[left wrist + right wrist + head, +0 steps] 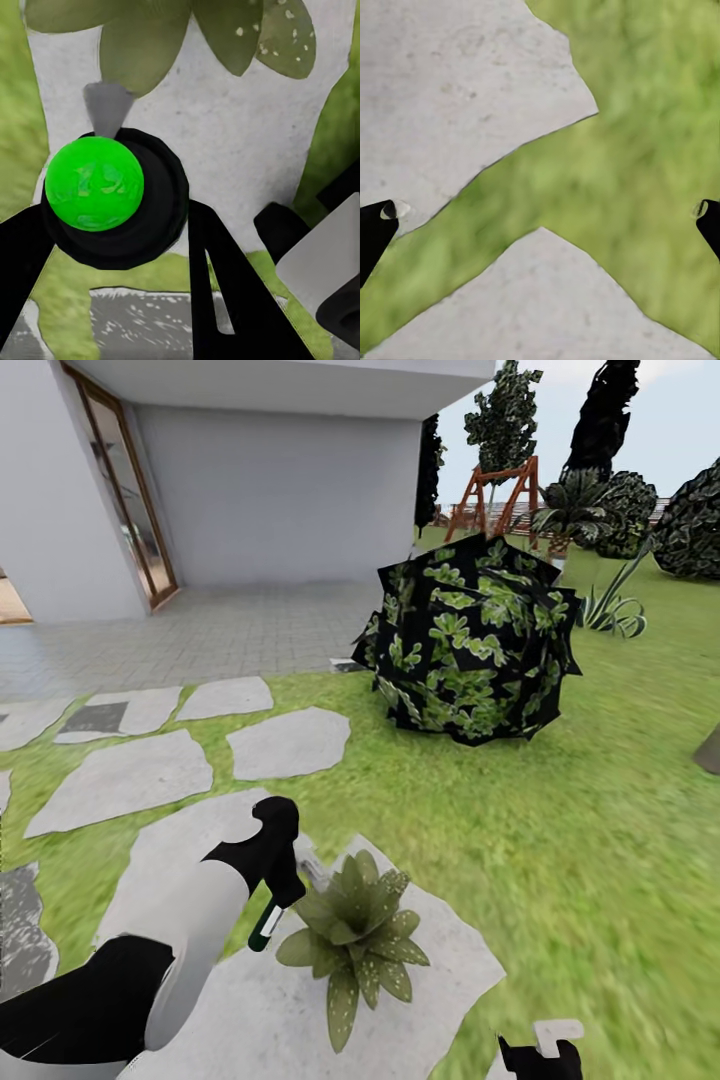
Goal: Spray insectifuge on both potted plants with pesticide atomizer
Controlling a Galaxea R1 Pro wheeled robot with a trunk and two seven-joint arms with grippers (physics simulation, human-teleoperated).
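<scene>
Head view: the atomizer is being held by the left gripper, just beside a potted plant on a stepping slab. Left wrist view: the fingers are being kept clamped on the green-capped atomizer, nozzle aimed at the leaves. Right wrist view: the right gripper is being held wide apart, empty, over lawn.

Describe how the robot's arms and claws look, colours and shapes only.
The left arm has a smooth white, rounded shell with glossy black joint sections, narrowing to a black wrist. The left claw and right claw have black, tapering fingers. No cables or markings show.
</scene>
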